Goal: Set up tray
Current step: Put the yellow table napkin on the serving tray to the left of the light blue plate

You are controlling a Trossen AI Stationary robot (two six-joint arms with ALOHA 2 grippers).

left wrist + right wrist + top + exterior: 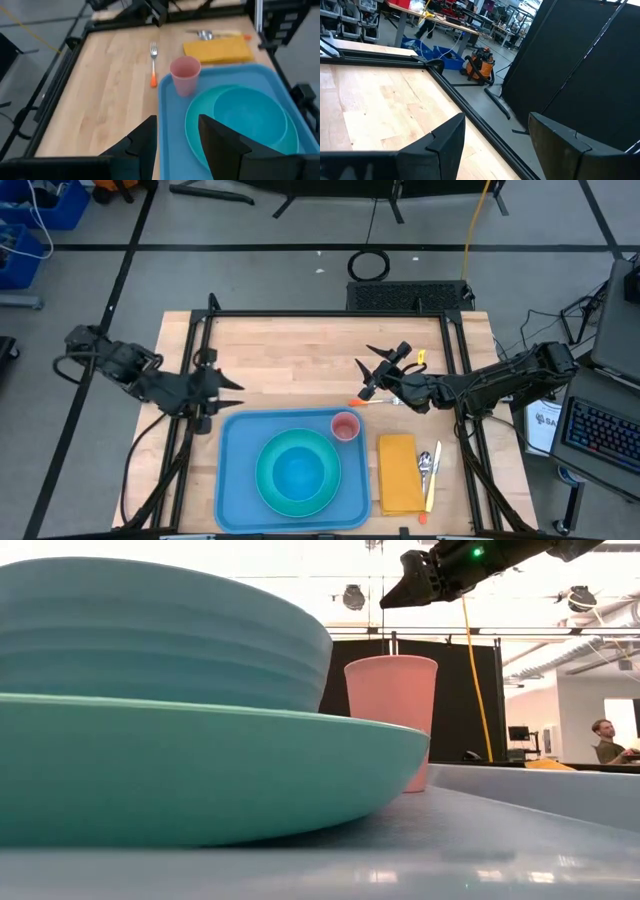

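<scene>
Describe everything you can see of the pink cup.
The pink cup is a small, plain, matte tumbler that looks like plastic, tapering toward its base. It stands upright and looks empty in the far right corner of the blue tray, just beside the teal plate. Neither gripper is touching it.

Light wood counter (300, 345) on a grey floor (250, 270) with black tape lines. Black curtain (470, 700) behind counter; blue bins (40, 210) beyond its far-left corner; seated person (606, 740) right of curtain; bright ceiling lights.
</scene>
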